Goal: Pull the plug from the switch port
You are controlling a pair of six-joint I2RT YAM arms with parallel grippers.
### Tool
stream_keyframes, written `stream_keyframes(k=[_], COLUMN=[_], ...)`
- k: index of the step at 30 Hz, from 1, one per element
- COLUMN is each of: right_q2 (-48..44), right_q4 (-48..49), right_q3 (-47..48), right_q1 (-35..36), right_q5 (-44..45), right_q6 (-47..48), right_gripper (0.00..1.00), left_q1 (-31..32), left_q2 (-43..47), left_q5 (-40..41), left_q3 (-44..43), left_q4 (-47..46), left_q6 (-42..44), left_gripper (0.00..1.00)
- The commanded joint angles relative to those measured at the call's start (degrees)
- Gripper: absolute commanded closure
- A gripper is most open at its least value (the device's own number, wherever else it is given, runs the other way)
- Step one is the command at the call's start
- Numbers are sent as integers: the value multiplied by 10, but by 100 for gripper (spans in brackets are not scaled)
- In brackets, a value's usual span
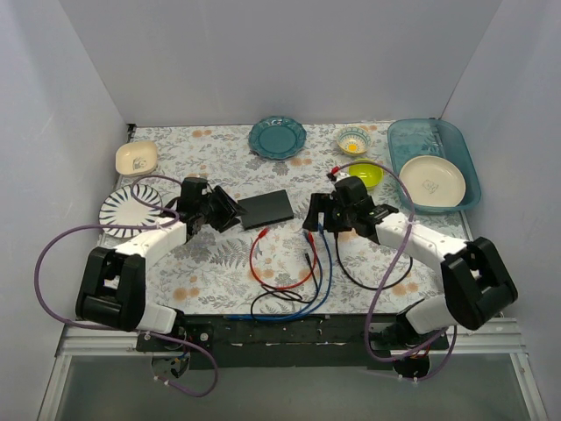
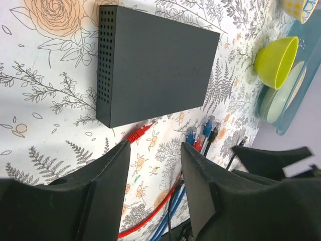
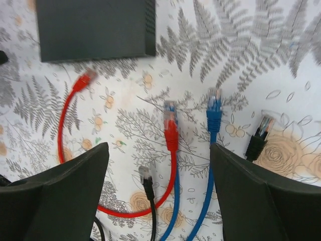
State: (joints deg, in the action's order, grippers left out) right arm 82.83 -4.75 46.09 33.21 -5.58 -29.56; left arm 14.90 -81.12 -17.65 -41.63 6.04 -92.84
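The switch [image 1: 266,209] is a flat matte-black box lying on the floral cloth between my grippers; it also shows in the left wrist view [image 2: 155,65] and the right wrist view [image 3: 95,27]. A red cable's plug [image 3: 83,81] lies on the cloth just off the switch's near edge, with a small gap; it also shows in the left wrist view [image 2: 139,133]. My left gripper [image 2: 155,150] is open and empty, just left of the switch [image 1: 230,210]. My right gripper [image 3: 159,150] is open and empty over loose cable ends, right of the switch [image 1: 314,215].
Loose red [image 3: 171,131], blue [image 3: 214,111] and black [image 3: 258,135] plugs lie under the right gripper. A teal plate [image 1: 277,137], striped plate [image 1: 130,206], cream dish [image 1: 137,157], green bowl [image 1: 366,176], small bowl [image 1: 353,140] and blue tray [image 1: 469,167] ring the table.
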Motion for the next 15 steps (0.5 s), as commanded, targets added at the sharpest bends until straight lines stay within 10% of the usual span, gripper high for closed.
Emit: stream_keyframes(k=[1,15], right_q2=[-48,-389], right_q4=[-88,-90], right_q3=[82,-40], right_q1=[11,11], right_q5=[108,176], right_q6=[43,-24], right_gripper=[11,22], left_q1=[28,370], left_q2=[43,-147], left_q5=[48,130], left_q3=[-27,-198], left_q4=[42,-80], left_q6=[13,-39], left_gripper=[54,68])
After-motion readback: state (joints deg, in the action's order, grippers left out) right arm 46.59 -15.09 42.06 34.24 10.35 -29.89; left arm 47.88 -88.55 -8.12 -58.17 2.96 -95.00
